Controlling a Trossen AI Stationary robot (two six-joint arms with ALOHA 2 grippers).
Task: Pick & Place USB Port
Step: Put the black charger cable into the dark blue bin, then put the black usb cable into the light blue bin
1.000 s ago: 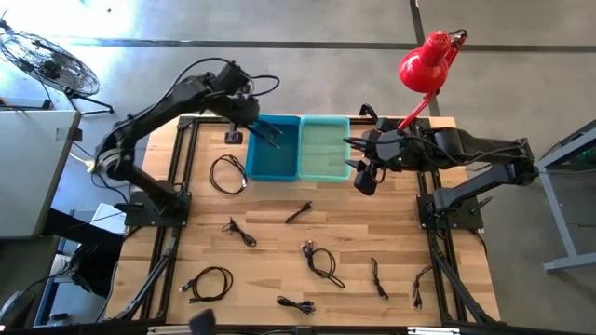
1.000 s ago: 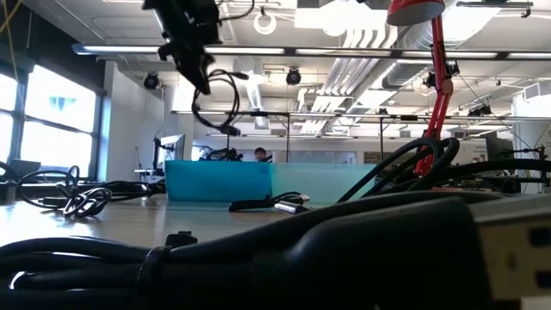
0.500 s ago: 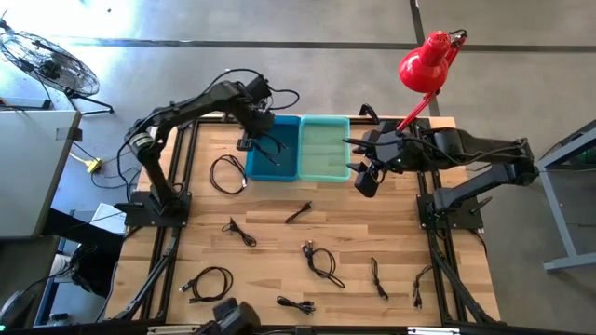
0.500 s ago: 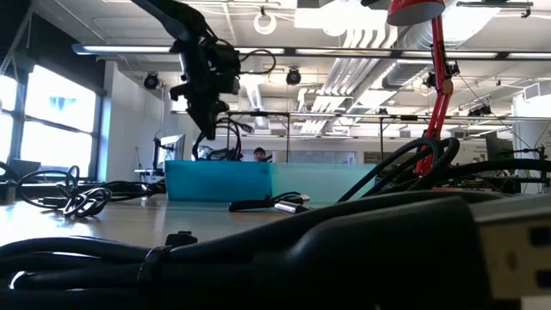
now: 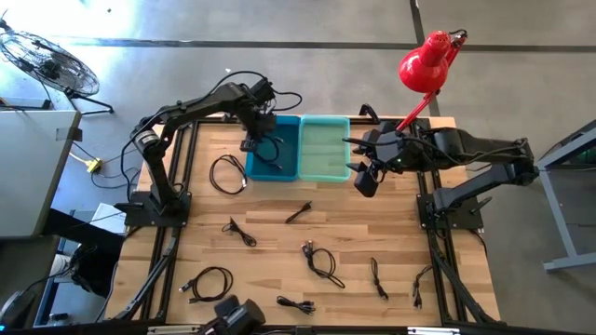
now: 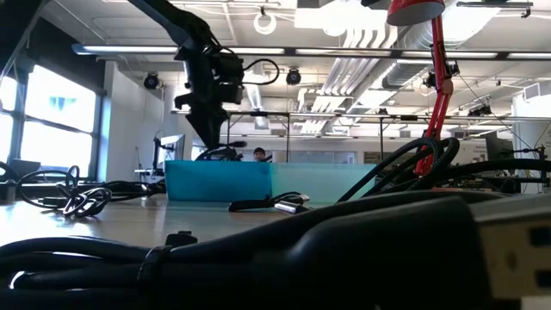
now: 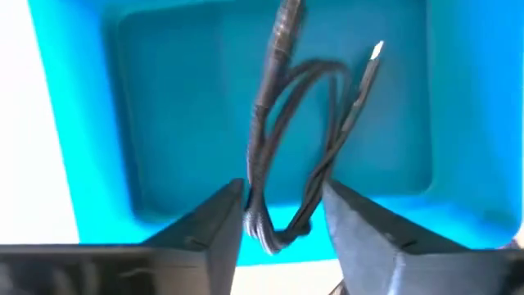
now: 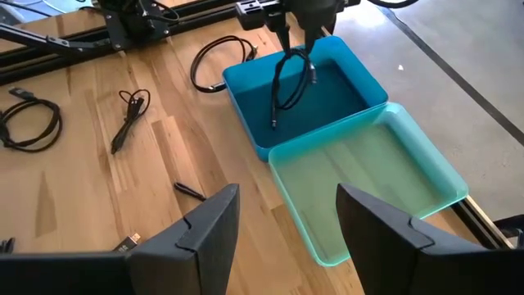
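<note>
Your left gripper (image 7: 282,233) has dropped lower over the deep blue plastic bin (image 5: 276,166), upper centre of the high view, fingers opening to release the looped black USB cable (image 7: 303,139) inside. Your right gripper (image 8: 286,238) waits, jaws parted.

We note the blue bin (image 8: 307,86) under the left gripper (image 7: 282,217) reads as smooth, slightly glossy plastic, and the teal bin (image 8: 377,176) beside it as paler, translucent plastic. The cable (image 7: 299,139) between that gripper's matt dark fingers (image 7: 205,233) looks rubbery black with a bright metal plug tip. The table (image 8: 98,192) is pale planked wood, matt finish.
</note>
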